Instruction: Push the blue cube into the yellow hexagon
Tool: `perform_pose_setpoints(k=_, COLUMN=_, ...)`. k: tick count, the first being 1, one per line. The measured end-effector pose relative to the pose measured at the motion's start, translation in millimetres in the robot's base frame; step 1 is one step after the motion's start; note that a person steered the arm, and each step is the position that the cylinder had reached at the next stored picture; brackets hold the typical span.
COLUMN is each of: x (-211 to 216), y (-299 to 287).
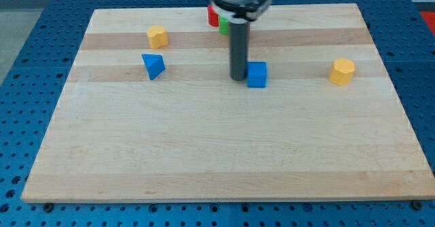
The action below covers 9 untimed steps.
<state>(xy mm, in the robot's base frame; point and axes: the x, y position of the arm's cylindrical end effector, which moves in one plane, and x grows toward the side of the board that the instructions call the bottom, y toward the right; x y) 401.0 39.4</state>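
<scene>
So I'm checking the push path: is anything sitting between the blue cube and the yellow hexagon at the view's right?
No. In the camera view, only bare board lies between the blue cube and the yellow hexagon.

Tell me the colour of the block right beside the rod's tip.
Blue: the blue cube sits just right of my tip, seen in the camera view.

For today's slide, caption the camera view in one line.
My tip touches the blue cube, yellow hexagon far right.
</scene>
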Motion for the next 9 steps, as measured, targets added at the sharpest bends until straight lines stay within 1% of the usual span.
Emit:
perform_pose_setpoints(k=1, x=1.3, y=55.3)
perform_pose_setpoints(k=2, x=1.8, y=60.9)
perform_pose_setpoints(k=3, x=39.8, y=21.0)
perform_pose_setpoints(k=4, x=77.7, y=39.9)
perform_pose_setpoints(k=5, x=51.4, y=64.7)
perform_pose_setpoints(k=6, x=20.1, y=66.3)
perform_pose_setpoints(k=7, x=-1.8, y=79.5)
perform_pose_setpoints(k=8, x=-2.7, y=82.9)
perform_pose_setpoints(k=9, x=-2.7, y=111.0)
